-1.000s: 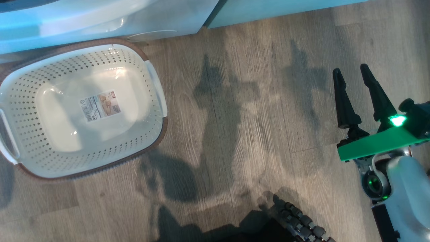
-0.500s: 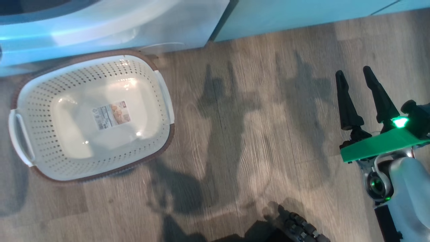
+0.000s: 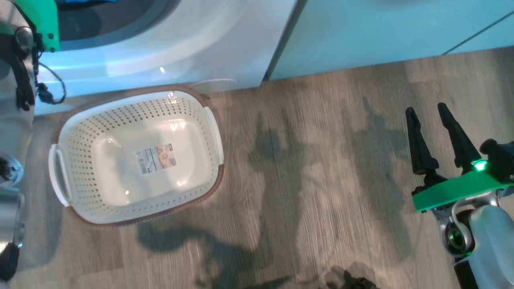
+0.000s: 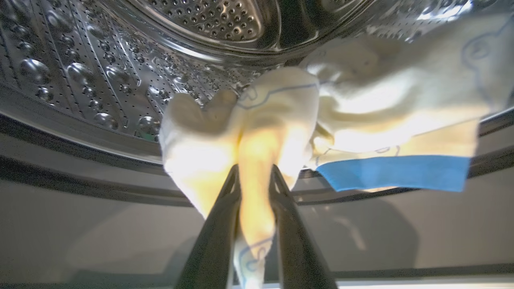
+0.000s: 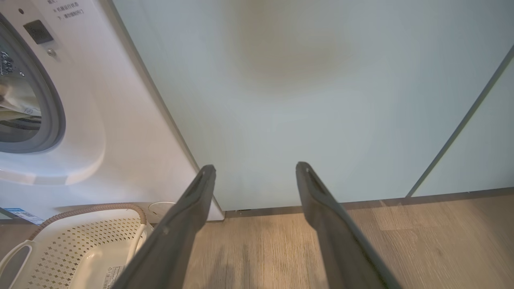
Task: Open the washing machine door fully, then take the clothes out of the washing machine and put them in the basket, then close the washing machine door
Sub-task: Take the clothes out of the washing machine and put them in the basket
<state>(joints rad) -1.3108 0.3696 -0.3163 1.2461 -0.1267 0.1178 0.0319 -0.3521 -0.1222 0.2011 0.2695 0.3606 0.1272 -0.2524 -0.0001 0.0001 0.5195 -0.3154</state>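
In the left wrist view my left gripper (image 4: pixel 255 170) is shut on a fold of the cream-yellow clothes (image 4: pixel 277 100) at the drum's lower rim. A blue trim patch (image 4: pixel 393 172) hangs to the right. The washing machine (image 3: pixel 209 44) stands white at the head view's top, and its grey-rimmed mouth (image 5: pixel 56 120) is open. A glossy silvery shape (image 3: pixel 8 208) at the far left is part of my left arm. The basket (image 3: pixel 120 110) sits on the floor in front of the machine, with nothing but a label inside. My right gripper (image 3: pixel 425 109) hangs open over the floor, far right of the basket.
Pale green cabinets (image 3: pixel 381 28) run along the wall to the right of the machine. Wood-look floor (image 3: pixel 305 160) lies open between the basket and my right arm. My left arm's green wrist (image 3: pixel 40 20) shows at the top left.
The head camera has swung, so the basket and machine sit lower and further right in the picture, and my left arm's green wrist has come into it. The right gripper stays open.
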